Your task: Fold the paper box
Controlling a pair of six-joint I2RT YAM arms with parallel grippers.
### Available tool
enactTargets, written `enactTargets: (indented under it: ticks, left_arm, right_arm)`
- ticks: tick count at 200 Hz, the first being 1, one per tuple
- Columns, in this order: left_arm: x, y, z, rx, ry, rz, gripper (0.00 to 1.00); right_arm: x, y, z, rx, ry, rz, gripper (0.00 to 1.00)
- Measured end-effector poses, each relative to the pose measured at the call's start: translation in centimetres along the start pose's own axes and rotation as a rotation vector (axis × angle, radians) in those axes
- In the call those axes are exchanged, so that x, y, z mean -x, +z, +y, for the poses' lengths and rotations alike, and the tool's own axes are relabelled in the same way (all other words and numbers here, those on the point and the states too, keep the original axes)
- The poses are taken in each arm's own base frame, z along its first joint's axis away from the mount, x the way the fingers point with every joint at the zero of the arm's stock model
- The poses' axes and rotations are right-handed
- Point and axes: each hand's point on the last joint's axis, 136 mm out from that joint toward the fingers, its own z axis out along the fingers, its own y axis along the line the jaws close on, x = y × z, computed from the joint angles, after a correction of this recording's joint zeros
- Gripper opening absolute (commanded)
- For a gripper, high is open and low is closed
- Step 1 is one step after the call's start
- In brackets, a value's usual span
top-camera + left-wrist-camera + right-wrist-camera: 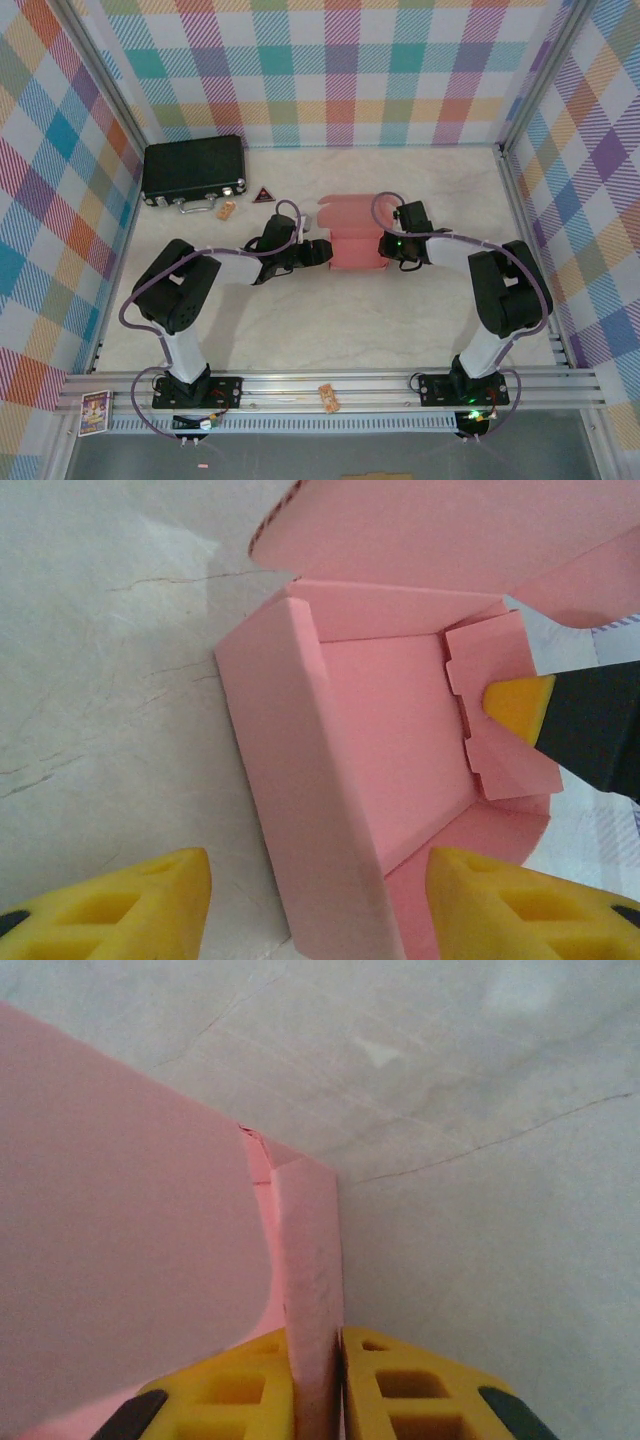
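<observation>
Paper box (380, 740), wall in right hand (340, 1350)

We saw a black latched case (194, 170) at the pale table's (300, 330) far left, a dark triangle (264, 195) and a small tan piece (227, 210) near it, an orange scrap (329, 398) on the front rail (390, 383), and checked walls (340, 70) around.

The top external camera looks down from behind the arm bases (190, 385) over the whole counter (300, 320). Both wrist cameras peer along their fingers (120, 905), close on the paper box (390, 730) all views share.
</observation>
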Motion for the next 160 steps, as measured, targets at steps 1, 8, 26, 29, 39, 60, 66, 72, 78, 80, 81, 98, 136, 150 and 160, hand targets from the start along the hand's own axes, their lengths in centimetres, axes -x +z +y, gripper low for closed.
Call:
enactTargets:
  ticks: [1, 8, 26, 29, 39, 60, 66, 72, 78, 80, 81, 98, 136, 150, 160]
  left_arm:
    - [0.0, 0.0, 0.0, -0.001, -0.001, 0.0, 0.58]
    - [-0.1, 0.1, 0.1, 0.0, -0.005, 0.002, 0.58]
    - [-0.3, 0.3, 0.2, -0.009, -0.011, 0.007, 0.58]
    - [-0.3, 0.4, 0.2, -0.011, -0.011, 0.007, 0.58]
    - [-0.4, 0.5, 0.1, -0.016, -0.015, 0.01, 0.58]
    - [-0.5, 0.7, 0.1, -0.026, -0.022, 0.01, 0.57]
    - [-0.4, 0.7, 0.1, -0.029, -0.024, 0.009, 0.57]
    - [-0.5, 0.8, 0.1, -0.031, -0.026, 0.011, 0.57]
    - [-0.6, 0.9, 0.1, -0.034, -0.027, 0.013, 0.57]
    - [-0.5, 0.9, 0.1, -0.036, -0.027, 0.012, 0.57]
    - [-0.5, 0.9, 0.1, -0.037, -0.027, 0.012, 0.57]
    - [-0.5, 1.1, -0.1, -0.049, -0.026, 0.01, 0.57]
    - [-0.5, 1.2, -0.3, -0.065, -0.027, 0.008, 0.57]
    - [-0.5, 1.3, -0.3, -0.069, -0.031, 0.011, 0.56]
    - [-0.5, 1.3, -0.4, -0.073, -0.033, 0.013, 0.56]
  right_arm:
    - [0.0, 0.0, 0.0, -0.001, -0.001, 0.0, 0.17]
    - [0.1, 0.0, 0.0, -0.011, -0.005, -0.004, 0.16]
    - [0.1, 0.1, 0.0, -0.041, -0.021, -0.014, 0.15]
    - [0.1, 0.1, 0.0, -0.046, -0.023, -0.015, 0.15]
    - [0.3, 0.2, 0.0, -0.061, -0.03, -0.019, 0.14]
    - [0.7, 0.5, 0.2, -0.087, -0.042, -0.029, 0.13]
    - [0.7, 0.5, 0.2, -0.094, -0.046, -0.031, 0.12]
    - [0.8, 0.6, 0.3, -0.102, -0.049, -0.033, 0.12]
    - [0.8, 0.6, 0.3, -0.109, -0.051, -0.033, 0.12]
    - [0.8, 0.6, 0.3, -0.112, -0.053, -0.033, 0.12]
    - [0.8, 0.6, 0.3, -0.113, -0.053, -0.034, 0.12]
    - [1.0, 0.7, 0.3, -0.134, -0.063, -0.036, 0.13]
    - [1.3, 1.1, 0.5, -0.164, -0.085, -0.043, 0.14]
    - [1.4, 1.2, 0.5, -0.175, -0.094, -0.046, 0.13]
    - [1.5, 1.3, 0.6, -0.184, -0.103, -0.048, 0.13]
